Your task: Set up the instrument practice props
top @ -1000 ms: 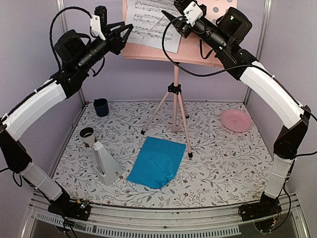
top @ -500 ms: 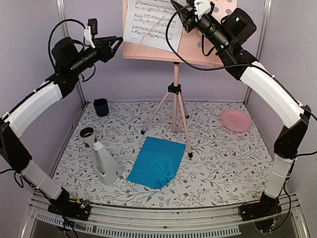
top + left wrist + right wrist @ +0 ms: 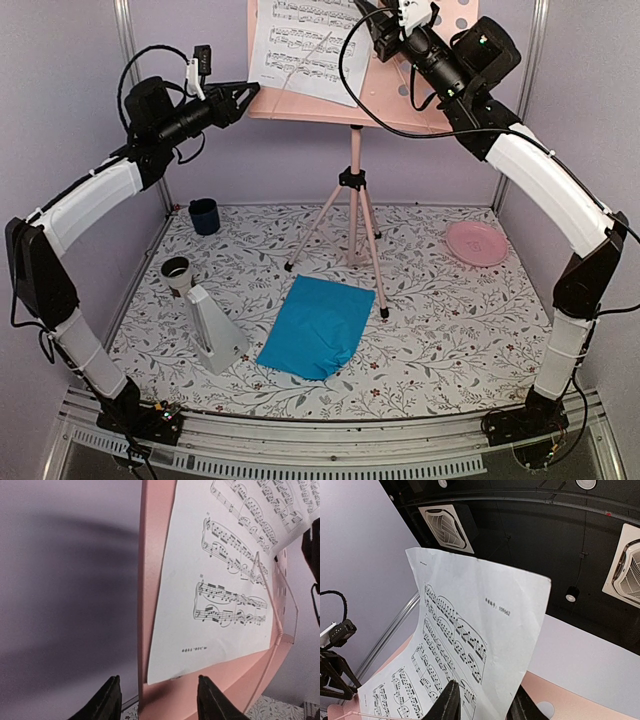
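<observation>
The pink tripod music stand (image 3: 352, 180) stands at the back centre, its hole-punched tray (image 3: 400, 100) up high. The white sheet of music (image 3: 300, 45) leans on the tray and shows in both wrist views (image 3: 220, 580) (image 3: 470, 625). My left gripper (image 3: 250, 92) (image 3: 159, 700) is open, its jaws astride the tray's lower left edge, touching nothing. My right gripper (image 3: 368, 18) (image 3: 487, 702) is open at the sheet's right edge, one finger in front of the paper and one behind. The bright blue sheet (image 3: 318, 325) lies flat on the table. The white pyramid metronome (image 3: 212, 325) lies left of it.
A dark blue cup (image 3: 204, 215) stands at the back left. A small grey-rimmed cup (image 3: 178, 272) stands just behind the metronome. A round pink plate (image 3: 475, 242) lies at the right. Purple walls close in the back and sides.
My left gripper has dropped from the sheet's left edge to the tray's lower left corner. My right gripper has moved up and right along the sheet's right side. The white sheet has stayed put.
</observation>
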Controlling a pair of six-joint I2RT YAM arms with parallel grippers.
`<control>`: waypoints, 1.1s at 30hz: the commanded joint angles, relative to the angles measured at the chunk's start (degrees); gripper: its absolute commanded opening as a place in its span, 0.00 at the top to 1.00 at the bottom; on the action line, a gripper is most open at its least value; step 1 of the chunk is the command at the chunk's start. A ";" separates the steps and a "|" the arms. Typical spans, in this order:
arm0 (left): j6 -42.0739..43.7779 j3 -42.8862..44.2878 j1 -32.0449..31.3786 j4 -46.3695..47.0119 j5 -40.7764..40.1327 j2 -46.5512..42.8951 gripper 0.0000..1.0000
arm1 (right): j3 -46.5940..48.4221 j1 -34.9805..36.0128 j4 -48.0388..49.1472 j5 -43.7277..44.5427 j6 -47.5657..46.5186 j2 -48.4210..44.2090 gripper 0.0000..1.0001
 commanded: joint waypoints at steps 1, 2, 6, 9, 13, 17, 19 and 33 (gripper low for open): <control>-0.46 0.28 -0.49 3.70 1.28 -1.19 0.48 | -0.79 -0.42 1.65 0.75 0.98 0.73 0.68; -0.09 -0.39 -0.79 4.14 1.16 -1.88 0.48 | -0.79 -0.51 1.65 0.71 0.97 0.75 0.68; 1.02 -2.52 -1.57 5.56 1.01 -3.72 0.50 | -0.80 -0.54 1.61 0.58 1.18 0.74 0.69; 1.17 -2.45 -1.93 5.55 1.90 -3.87 0.53 | -0.80 -0.54 1.63 0.54 1.39 0.75 0.69; 1.00 -2.30 -2.21 6.21 2.77 -3.57 0.58 | -0.87 -0.53 1.57 0.50 1.49 0.85 0.69; 0.92 -2.15 -2.53 6.09 -0.20 -3.44 0.56 | -0.97 -0.53 1.56 0.64 1.32 0.76 0.69; 1.12 -2.47 -2.40 5.68 -3.37 -3.80 0.54 | -0.97 -0.53 1.57 0.62 1.27 0.82 0.69; 0.47 2.58 -2.92 1.39 -3.14 -0.20 0.50 | -1.01 -0.59 1.61 0.36 1.11 0.69 0.69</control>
